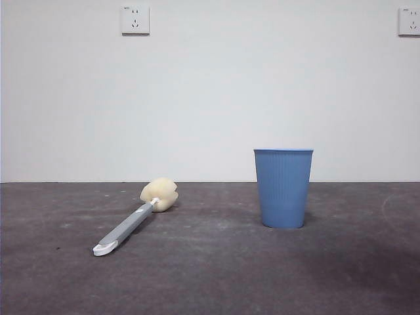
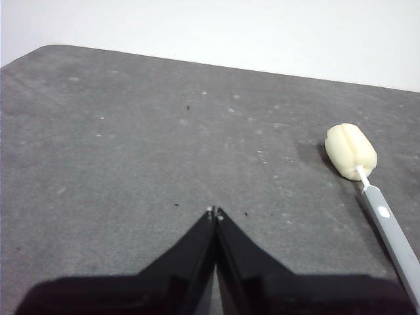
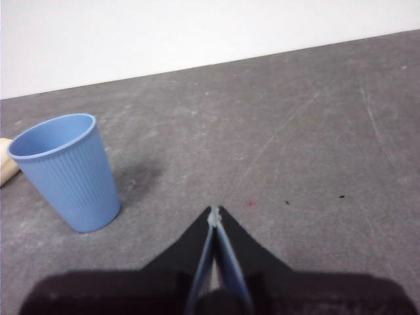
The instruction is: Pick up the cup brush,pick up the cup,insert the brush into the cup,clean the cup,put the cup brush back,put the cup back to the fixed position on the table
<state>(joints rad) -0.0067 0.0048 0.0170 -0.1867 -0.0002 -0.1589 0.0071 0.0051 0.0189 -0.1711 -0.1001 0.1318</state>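
Note:
The cup brush (image 1: 134, 220) lies flat on the table (image 1: 210, 275) at the left, its cream sponge head toward the wall and its white tip toward the camera. It also shows in the left wrist view (image 2: 367, 184). The blue cup (image 1: 283, 188) stands upright on the right; it also shows in the right wrist view (image 3: 65, 170). My left gripper (image 2: 214, 212) is shut and empty above the table, well apart from the brush. My right gripper (image 3: 214, 211) is shut and empty, apart from the cup. Neither arm shows in the front view.
A white wall stands behind the table with a socket (image 1: 135, 20) at upper left and another (image 1: 409, 21) at upper right. The table's far edge (image 2: 197, 62) shows in the left wrist view.

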